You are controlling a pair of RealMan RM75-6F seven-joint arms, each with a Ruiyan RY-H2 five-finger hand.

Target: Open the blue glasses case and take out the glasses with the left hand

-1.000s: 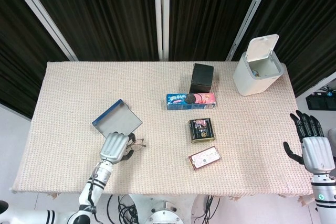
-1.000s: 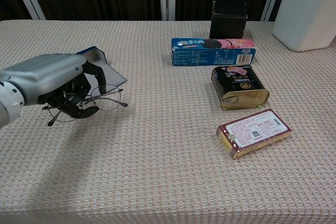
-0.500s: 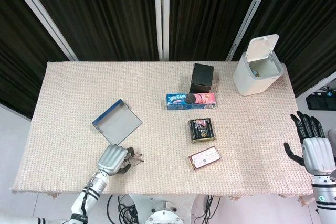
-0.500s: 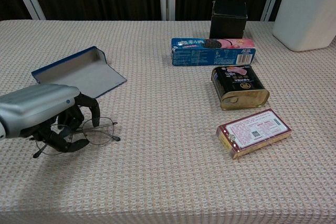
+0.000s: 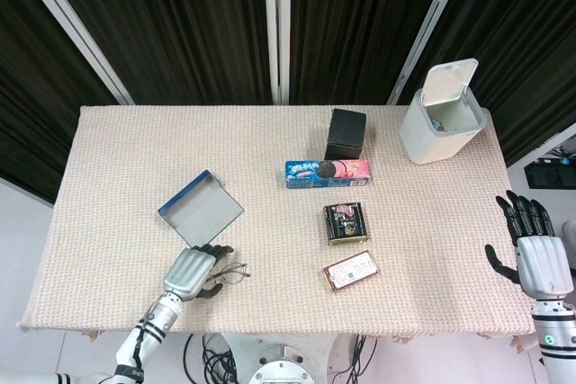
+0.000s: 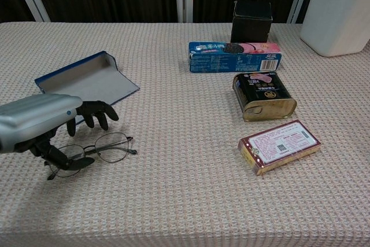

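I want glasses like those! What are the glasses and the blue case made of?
The glasses look like thin metal wire with clear lenses: the rims are slim and dark, and the tablecloth shows through. The blue glasses case lies open; its outside looks smooth and blue, perhaps plastic or faux leather, and its inside is a matte grey, possibly a soft lining. I can't tell for sure.

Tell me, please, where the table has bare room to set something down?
Free: the far-left stretch behind the blue glasses case, and the right side between the tin can and table edge. Crowded: centre, around the cookie box and black box.
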